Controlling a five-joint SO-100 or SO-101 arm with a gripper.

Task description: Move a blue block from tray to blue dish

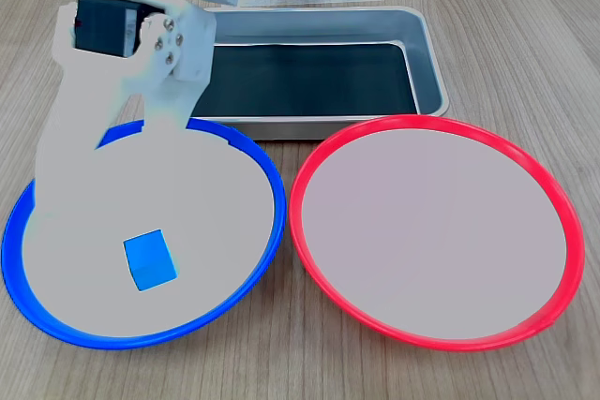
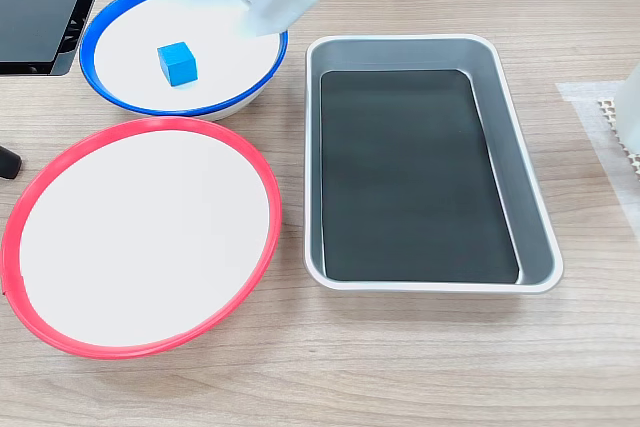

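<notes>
Nearest you in a fixed view, the block [image 1: 150, 261] sits loose inside the blue dish [image 1: 239, 280], near its middle; the red dish [image 1: 437, 231] beside it holds nothing. Behind both, the tray [image 1: 427, 53] shows only its black floor. Your gripper [image 1: 80, 152] hangs over the blue dish's far-left rim, clear of the block. You can't tell how wide its jaws stand. From another fixed view the block [image 2: 177, 63] again lies in the blue dish [image 2: 105, 22].
</notes>
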